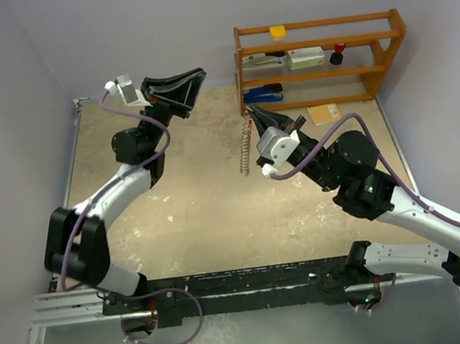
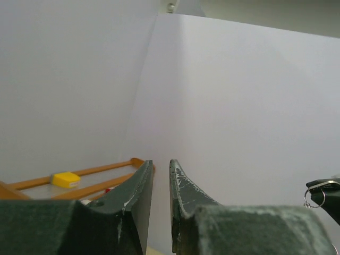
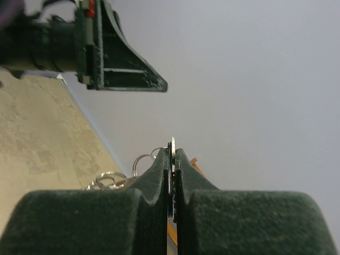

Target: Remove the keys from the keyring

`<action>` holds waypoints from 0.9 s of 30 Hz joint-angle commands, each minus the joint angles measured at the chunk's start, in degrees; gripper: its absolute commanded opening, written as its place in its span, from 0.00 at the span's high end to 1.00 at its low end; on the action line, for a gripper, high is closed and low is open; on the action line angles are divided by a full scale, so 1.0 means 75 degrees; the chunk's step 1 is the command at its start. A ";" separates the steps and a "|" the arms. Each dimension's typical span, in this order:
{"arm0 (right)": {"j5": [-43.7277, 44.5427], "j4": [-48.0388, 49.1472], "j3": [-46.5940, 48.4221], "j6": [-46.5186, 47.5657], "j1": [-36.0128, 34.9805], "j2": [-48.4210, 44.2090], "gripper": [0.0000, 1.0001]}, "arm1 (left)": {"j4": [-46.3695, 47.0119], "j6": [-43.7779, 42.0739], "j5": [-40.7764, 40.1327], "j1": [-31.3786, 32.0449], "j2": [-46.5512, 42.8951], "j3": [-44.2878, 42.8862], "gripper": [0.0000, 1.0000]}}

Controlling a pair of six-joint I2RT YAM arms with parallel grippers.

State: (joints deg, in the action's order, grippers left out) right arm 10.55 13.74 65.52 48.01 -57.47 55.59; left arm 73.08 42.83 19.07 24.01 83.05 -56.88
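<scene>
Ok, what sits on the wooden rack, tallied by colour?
Yellow block: 1
Blue item: 1
Red-and-dark item: 1
Pale, a grey-white item and a white box: 2
Total: 5

White links (image 1: 119, 192), black joints (image 1: 354, 159), lilac cables (image 1: 356, 115); dark, scuffed, wedge-shaped pincer fingers (image 2: 135, 196).
</scene>
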 commanded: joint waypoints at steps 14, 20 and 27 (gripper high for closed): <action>-0.1599 0.0429 0.0135 -0.0951 -0.0036 -0.0346 1.00 | 0.3416 0.2948 0.3025 -0.0323 0.1669 -0.1881 0.85; -0.2447 0.0433 0.0222 -0.1259 -0.0036 -0.0299 1.00 | 0.3412 0.2435 0.3608 -0.0323 0.0793 -0.1119 0.85; -0.3001 0.0415 0.0411 -0.1535 -0.0036 -0.0265 1.00 | 0.3416 0.1752 0.4567 -0.0188 0.0105 -0.0597 0.85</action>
State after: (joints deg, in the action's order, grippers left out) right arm -7.60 13.34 65.45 39.09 -57.47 54.39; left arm 87.46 59.94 47.97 21.91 86.61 -62.98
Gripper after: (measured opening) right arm 0.026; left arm 0.147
